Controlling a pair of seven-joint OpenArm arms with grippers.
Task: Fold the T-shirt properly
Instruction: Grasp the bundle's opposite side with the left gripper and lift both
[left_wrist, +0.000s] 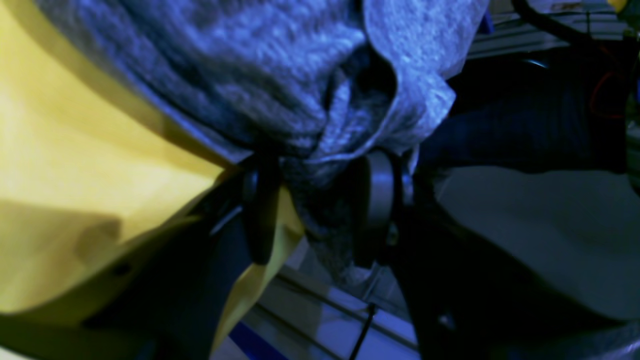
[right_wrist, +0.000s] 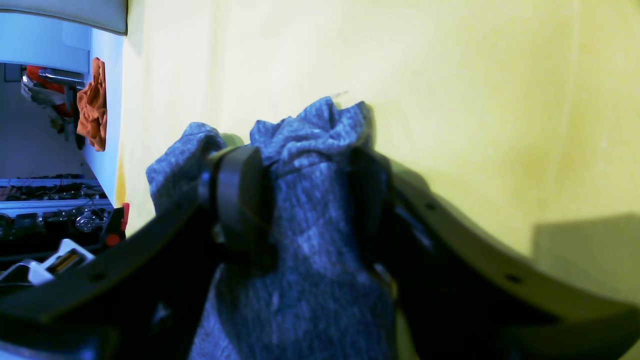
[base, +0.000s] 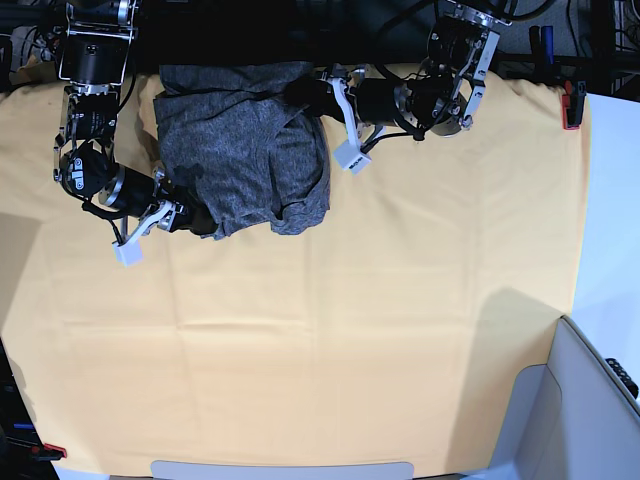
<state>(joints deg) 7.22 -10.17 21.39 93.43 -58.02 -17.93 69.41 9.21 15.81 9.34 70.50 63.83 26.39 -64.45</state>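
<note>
The T-shirt (base: 245, 145) is a dark grey knit, bunched in a heap at the back left of the table. My right gripper (base: 195, 218), on the base view's left, is closing on its front-left corner. In the right wrist view the grey fabric (right_wrist: 305, 135) lies between the two parted black fingers (right_wrist: 240, 195) of that gripper (right_wrist: 305, 200). My left gripper (base: 300, 95), on the base view's right, is closing on the shirt's back-right edge. In the left wrist view the fabric (left_wrist: 225, 65) hangs bunched between the jaws of that gripper (left_wrist: 317, 200).
A yellow-orange cloth (base: 350, 340) covers the table, also in the left wrist view (left_wrist: 75, 150) and the right wrist view (right_wrist: 475, 90). A red clamp (base: 572, 105) holds its right edge. A grey bin corner (base: 580, 400) stands at the front right. An orange crumpled cloth (right_wrist: 92, 105) lies off the table.
</note>
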